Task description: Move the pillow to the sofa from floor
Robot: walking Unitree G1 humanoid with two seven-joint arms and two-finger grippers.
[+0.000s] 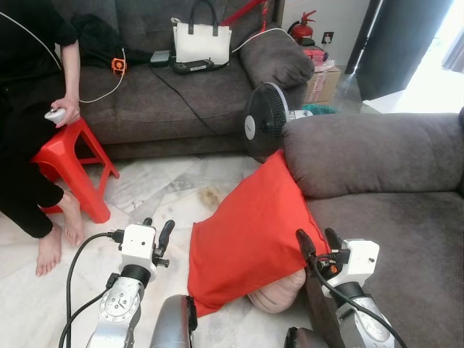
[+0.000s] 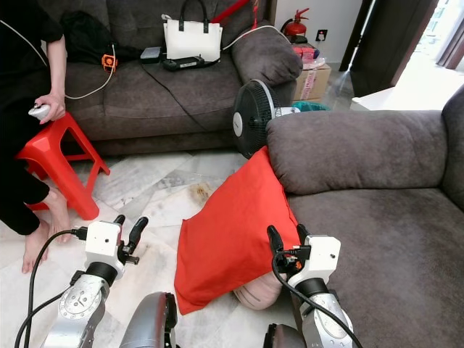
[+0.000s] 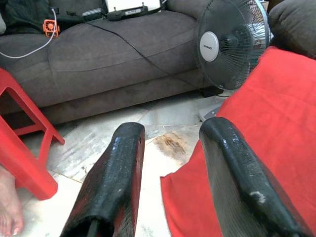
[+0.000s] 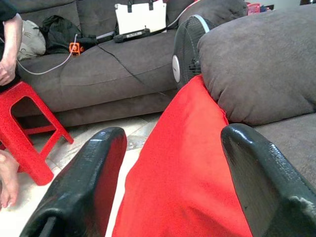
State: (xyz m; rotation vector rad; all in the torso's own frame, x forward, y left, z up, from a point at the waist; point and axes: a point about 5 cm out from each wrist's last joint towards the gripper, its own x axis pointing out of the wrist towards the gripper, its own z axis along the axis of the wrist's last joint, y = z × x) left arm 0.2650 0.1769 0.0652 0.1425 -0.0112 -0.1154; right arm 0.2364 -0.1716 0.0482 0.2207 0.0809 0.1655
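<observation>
Red pillow [image 1: 250, 235] propped on the marble floor [image 1: 145, 192], leaning tilted against the front of the near grey sofa [image 1: 391, 217], upper corner touching the sofa's padded armrest [image 1: 362, 148], lower edge resting on a beige cushion-like lump [image 1: 279, 293] half hidden beneath. Left gripper [image 1: 157, 233] raised just beside the pillow's left edge, not touching, fingers [image 3: 118, 182] spread with floor showing through the gap. Right gripper [image 1: 319, 243] at the pillow's right edge near the sofa seat, fingers [image 4: 84, 187] spread wide, red fabric between them in the right wrist view; contact cannot be told. Black standing fan [image 1: 264, 119] directly behind the pillow, beside the armrest, its base on the floor. Farther back, a second grey sofa [image 1: 167, 94] carrying a white handbag [image 1: 201, 40] with black handles, contents not visible, plus a black flat device [image 1: 192, 67], a dark bundle of cloth [image 1: 98, 36], and an orange plug block [image 1: 118, 65] with white and black cables trailing over the seat. Cardboard box [image 1: 322, 83] beyond that sofa's arm, holding pink and red items too small to identify; red fire extinguisher [image 1: 303, 27] behind. Red plastic stool [image 1: 69, 163] at left, with a person in black [image 1: 29, 109] seated, one hand [image 1: 61, 112] holding a pale controller, bare feet on the floor.
</observation>
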